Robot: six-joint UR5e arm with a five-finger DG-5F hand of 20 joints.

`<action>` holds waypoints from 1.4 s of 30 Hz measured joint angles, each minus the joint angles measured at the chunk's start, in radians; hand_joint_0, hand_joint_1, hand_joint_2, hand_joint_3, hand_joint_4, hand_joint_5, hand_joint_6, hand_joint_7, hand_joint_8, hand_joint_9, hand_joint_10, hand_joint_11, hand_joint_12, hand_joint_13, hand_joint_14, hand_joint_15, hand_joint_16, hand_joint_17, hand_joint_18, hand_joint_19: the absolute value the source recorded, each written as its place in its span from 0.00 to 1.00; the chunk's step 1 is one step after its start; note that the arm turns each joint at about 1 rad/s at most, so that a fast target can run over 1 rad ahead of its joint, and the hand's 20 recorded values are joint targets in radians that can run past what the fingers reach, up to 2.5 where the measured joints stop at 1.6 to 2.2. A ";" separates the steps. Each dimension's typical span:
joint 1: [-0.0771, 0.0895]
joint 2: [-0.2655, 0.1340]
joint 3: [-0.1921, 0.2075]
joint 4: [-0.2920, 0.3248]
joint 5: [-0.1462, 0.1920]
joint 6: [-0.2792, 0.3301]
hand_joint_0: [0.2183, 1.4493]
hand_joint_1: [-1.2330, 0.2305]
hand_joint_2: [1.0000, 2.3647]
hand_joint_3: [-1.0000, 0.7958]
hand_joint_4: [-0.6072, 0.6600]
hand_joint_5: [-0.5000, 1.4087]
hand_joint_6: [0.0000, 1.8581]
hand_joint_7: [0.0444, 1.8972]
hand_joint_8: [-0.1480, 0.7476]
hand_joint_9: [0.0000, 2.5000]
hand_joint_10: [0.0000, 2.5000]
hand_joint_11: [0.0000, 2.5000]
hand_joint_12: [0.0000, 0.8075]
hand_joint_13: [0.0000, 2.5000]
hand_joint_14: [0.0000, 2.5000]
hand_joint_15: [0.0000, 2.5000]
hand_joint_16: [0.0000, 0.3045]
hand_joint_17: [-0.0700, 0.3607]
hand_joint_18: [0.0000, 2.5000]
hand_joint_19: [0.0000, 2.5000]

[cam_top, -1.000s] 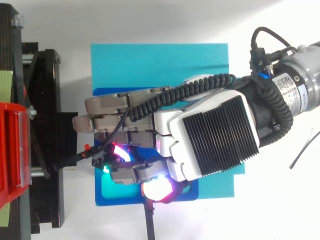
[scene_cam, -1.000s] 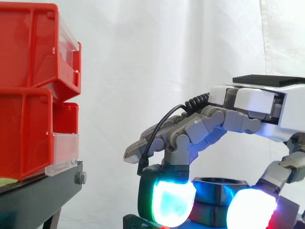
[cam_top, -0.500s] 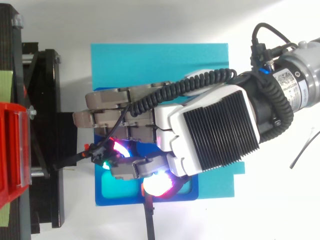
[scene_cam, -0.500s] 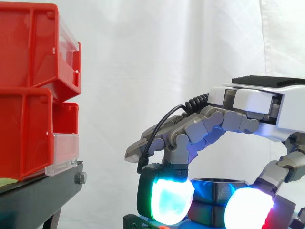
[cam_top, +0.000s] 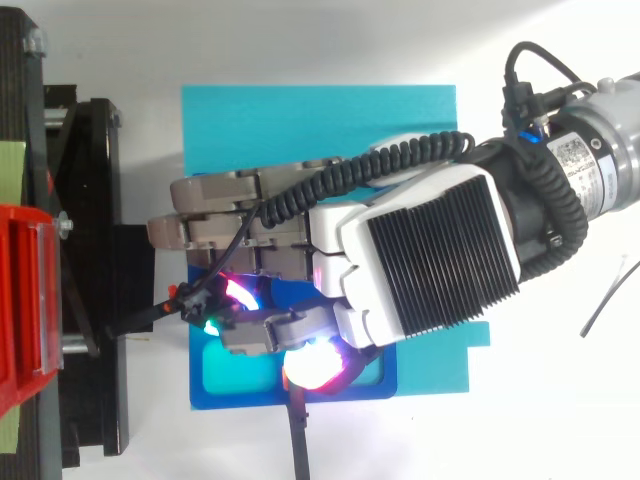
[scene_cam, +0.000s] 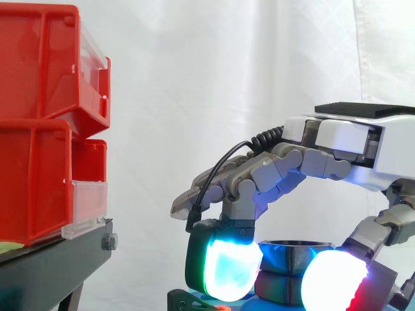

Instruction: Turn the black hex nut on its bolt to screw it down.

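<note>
Hand is curled down over the black hex nut. One finger pad and the thumb pad pinch opposite sides (presumably for torque on the turn). The nut sits on the blue fixture, near the red bins.

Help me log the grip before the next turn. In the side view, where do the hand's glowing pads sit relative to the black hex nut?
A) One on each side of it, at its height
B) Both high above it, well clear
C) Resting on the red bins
A: the hand curls down so that one glowing pad sits left of the black hex nut and another right of it, level with it.
</note>
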 measured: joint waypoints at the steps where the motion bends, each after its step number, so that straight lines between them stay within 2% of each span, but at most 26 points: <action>1: 0.000 0.000 0.000 0.000 0.000 0.000 0.27 0.47 0.01 0.39 0.55 0.17 0.43 0.49 0.52 0.30 0.00 0.02 0.39 0.22 0.00 0.06 0.15 0.41 0.19 0.07; 12: -0.001 0.000 0.000 0.001 0.000 0.000 0.27 0.46 0.01 0.41 0.56 0.17 0.44 0.49 0.53 0.30 0.00 0.02 0.39 0.23 0.00 0.06 0.15 0.41 0.19 0.07; 16: -0.001 0.000 0.000 -0.001 0.000 0.000 0.22 0.49 0.00 0.30 0.59 0.17 0.41 0.49 0.56 0.31 0.00 0.01 0.41 0.23 0.00 0.06 0.16 0.42 0.20 0.06; 22: -0.001 0.001 0.000 -0.004 0.001 0.000 0.17 0.59 0.00 0.28 0.63 0.19 0.27 0.65 0.59 0.30 0.00 0.01 0.45 0.23 0.00 0.06 0.19 0.46 0.21 0.06; 24: 0.000 0.001 0.000 -0.004 0.001 0.000 0.17 0.60 0.00 0.28 0.65 0.19 0.27 0.61 0.59 0.30 0.00 0.01 0.45 0.23 0.00 0.06 0.19 0.46 0.21 0.06; 30: 0.006 0.004 0.013 -0.008 0.001 0.000 0.18 0.61 0.00 0.28 0.66 0.19 0.27 0.60 0.58 0.30 0.00 0.01 0.45 0.23 0.00 0.06 0.19 0.46 0.20 0.07; 33: 0.008 0.004 0.036 -0.027 -0.001 0.001 0.18 0.62 0.00 0.28 0.67 0.19 0.27 0.59 0.59 0.31 0.00 0.01 0.45 0.23 0.00 0.06 0.18 0.46 0.20 0.07; 37: 0.008 0.004 0.081 -0.094 -0.005 0.001 0.18 0.62 0.00 0.28 0.67 0.19 0.27 0.58 0.59 0.31 0.00 0.01 0.45 0.23 0.00 0.06 0.18 0.46 0.20 0.07; 42: 0.010 0.005 0.114 -0.171 -0.007 -0.001 0.18 0.63 0.00 0.28 0.67 0.19 0.27 0.57 0.59 0.31 0.00 0.02 0.45 0.23 0.00 0.06 0.18 0.46 0.20 0.07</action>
